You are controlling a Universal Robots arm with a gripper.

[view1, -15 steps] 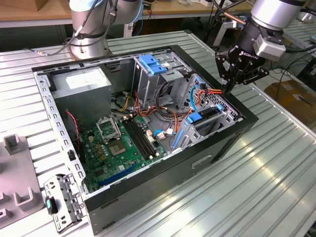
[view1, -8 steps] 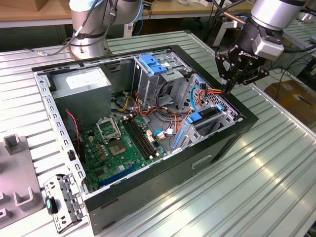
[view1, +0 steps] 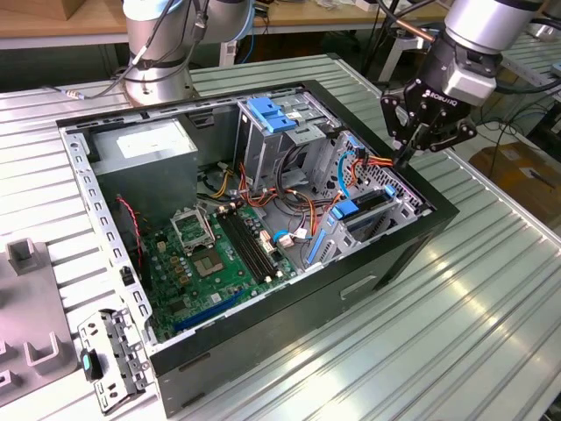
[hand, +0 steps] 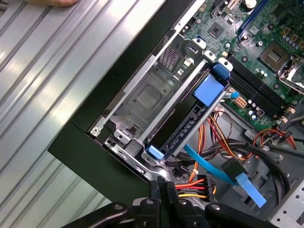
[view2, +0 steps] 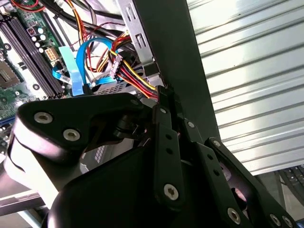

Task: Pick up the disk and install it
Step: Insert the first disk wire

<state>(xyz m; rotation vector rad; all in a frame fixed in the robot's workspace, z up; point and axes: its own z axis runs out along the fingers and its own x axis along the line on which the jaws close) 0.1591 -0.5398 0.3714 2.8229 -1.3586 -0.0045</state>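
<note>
One hand [view1: 406, 158] closed, over seated disk [view1: 366, 210]

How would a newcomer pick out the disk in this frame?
Find the open black computer case on the ribbed metal table. In its corner below the gripper, the disk sits in a silver bay. Bright blue carrier rails frame it, unlike the blue latch on the taller cage.

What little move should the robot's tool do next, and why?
Probably ease down a touch and nudge the power plug toward the disk. The disk already lies in its bay between blue rails, and the shut tool hangs right beside the plug's red, yellow and black wires.
</note>
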